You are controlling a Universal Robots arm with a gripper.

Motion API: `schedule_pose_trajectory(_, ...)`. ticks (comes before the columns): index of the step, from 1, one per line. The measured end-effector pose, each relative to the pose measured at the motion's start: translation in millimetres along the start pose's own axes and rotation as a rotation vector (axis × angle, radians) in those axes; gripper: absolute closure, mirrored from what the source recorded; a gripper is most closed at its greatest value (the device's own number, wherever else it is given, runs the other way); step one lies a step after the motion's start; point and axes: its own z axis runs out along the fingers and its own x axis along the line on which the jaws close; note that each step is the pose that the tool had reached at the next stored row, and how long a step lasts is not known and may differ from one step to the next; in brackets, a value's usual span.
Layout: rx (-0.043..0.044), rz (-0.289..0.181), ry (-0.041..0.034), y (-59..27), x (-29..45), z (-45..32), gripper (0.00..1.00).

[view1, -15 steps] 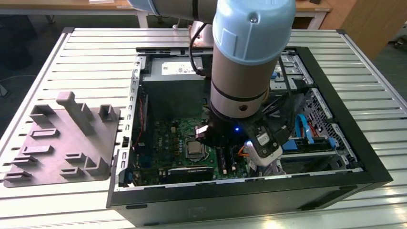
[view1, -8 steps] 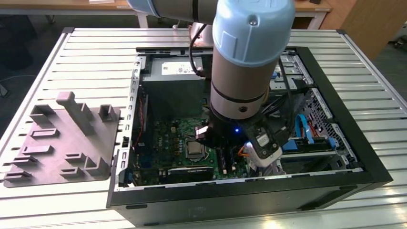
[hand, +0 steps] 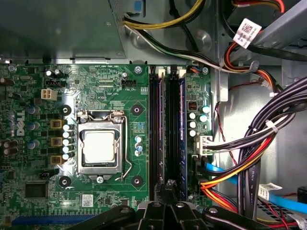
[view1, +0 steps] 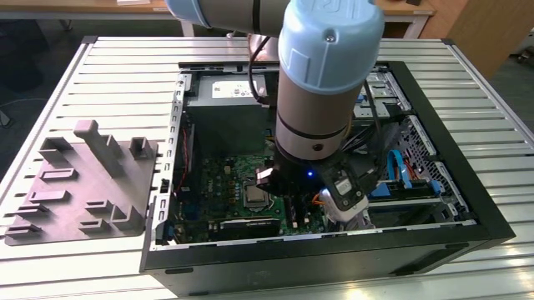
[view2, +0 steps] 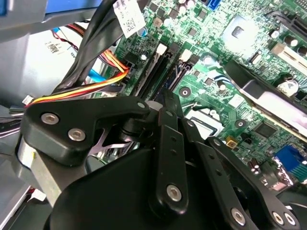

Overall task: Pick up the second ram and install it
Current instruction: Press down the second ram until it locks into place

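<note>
My gripper [hand: 168,186] is low inside the open computer case [view1: 467,187], over the green motherboard [hand: 100,86]. Its fingertips are pressed together above the near end of the black memory slot rails [hand: 154,134]. A long thin ram [hand: 182,134] with a bluish edge stands seated in the outermost rail, just beside the fingertips. I cannot tell whether this is the second ram, or whether the tips touch it. In the second wrist view the gripper [view2: 165,98] hangs close above the same rails [view2: 158,62]. The arm [view1: 321,94] hides the gripper's tips in the exterior view.
The silver processor in its socket [hand: 100,146] lies beside the slots. Bundles of black, red, yellow and orange cables [hand: 249,143] crowd the other side. The grey power-supply box [view1: 225,94] sits at the case's far end. A grey fixture block [view1: 84,181] lies on the slatted table at the exterior view's left.
</note>
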Motion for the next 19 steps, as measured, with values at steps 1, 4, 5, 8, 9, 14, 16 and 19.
schedule_pose_trajectory(1, 0.0000, 0.000, 0.0000, -0.1, 0.1, 1.3, 0.90)
schedule_pose_trajectory(4, 0.0003, 0.000, 0.0001, -0.1, 0.1, 1.6, 0.90)
schedule_pose_trajectory(5, 0.0001, 0.000, 0.0000, -0.1, 0.1, 2.0, 0.90)
schedule_pose_trajectory(8, 0.0001, 0.000, 0.0000, -0.3, 0.2, 5.2, 0.90)
schedule_pose_trajectory(9, 0.0002, 0.000, 0.0001, -0.3, 0.2, 5.2, 0.90)
schedule_pose_trajectory(14, 0.0012, 0.000, 0.0003, -0.5, 0.4, 8.3, 0.90)
schedule_pose_trajectory(16, 0.0008, 0.000, 0.0002, -0.5, 0.4, 8.6, 0.90)
schedule_pose_trajectory(19, 0.0002, 0.000, 0.0000, -0.5, 0.4, 10.1, 0.90)
